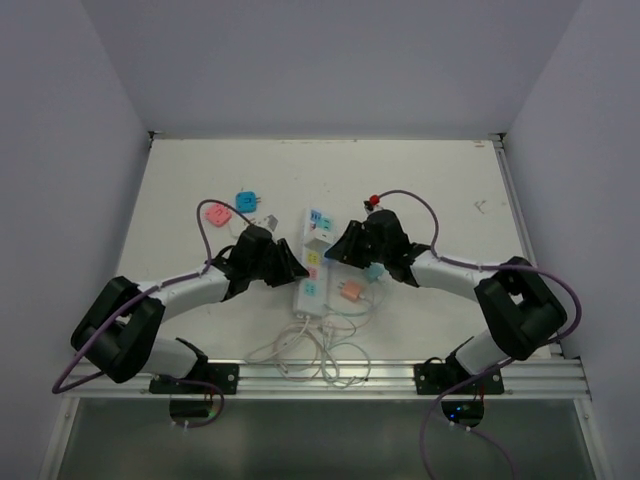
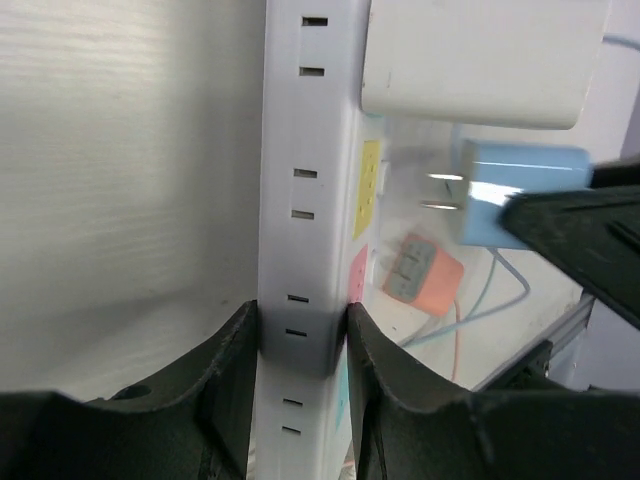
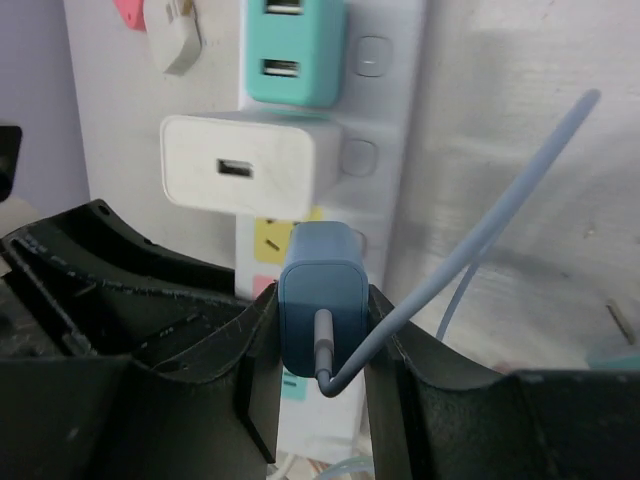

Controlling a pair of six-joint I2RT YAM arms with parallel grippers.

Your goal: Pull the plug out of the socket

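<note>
At table (image 1: 450, 200) centre: left hand (image 2: 300, 335) clamps socket (image 2: 300, 120), right hand (image 3: 322, 305) grips plug (image 3: 320, 262).

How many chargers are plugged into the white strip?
2: teal charger at the far end of the strip, white charger beside it. The blue plug in the right fingers is out.

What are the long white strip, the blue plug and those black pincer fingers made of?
The strip looks like hard white plastic: smooth, faintly glossy, with moulded slots. The blue plug seems matte plastic with rounded moulded edges; its cable looks rubbery. The pincer fingers are black with a grainy surface, probably plastic, though that is unsure.
</note>
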